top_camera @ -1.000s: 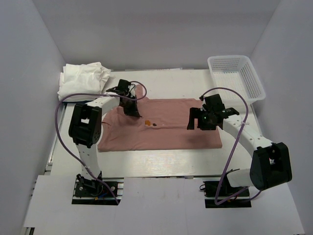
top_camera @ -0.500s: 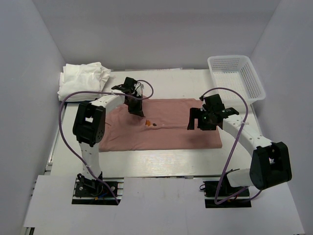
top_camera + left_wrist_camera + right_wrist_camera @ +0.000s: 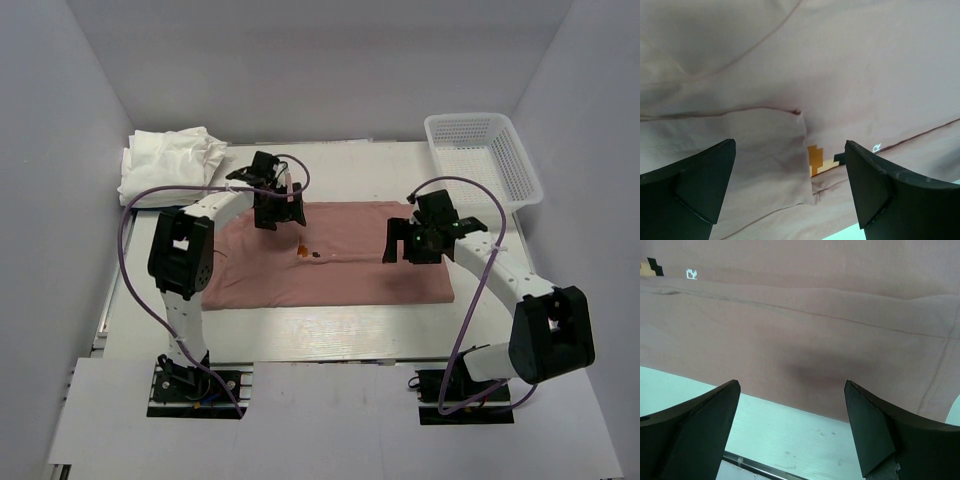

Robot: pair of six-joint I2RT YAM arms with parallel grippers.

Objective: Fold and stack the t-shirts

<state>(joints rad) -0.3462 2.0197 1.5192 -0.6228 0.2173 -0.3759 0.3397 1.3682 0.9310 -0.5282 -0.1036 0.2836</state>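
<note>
Pink t-shirt filled almost the whole view, lightly creased. Left gripper hung over it, jaws spread wide with nothing between them. A folded-over layer ended in a corner mid-view. Just right of its edge, an orange pixel print peeked out. Sliver of pale table at the bottom.

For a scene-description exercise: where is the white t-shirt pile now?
In the top view, the white t-shirts sit in the far left corner, beyond the pink t-shirt, opposite the basket.

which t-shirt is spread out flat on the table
The dusty-pink t-shirt, laid out flat in the middle; the white t-shirts sit bunched in a pile at the far left corner.
</note>
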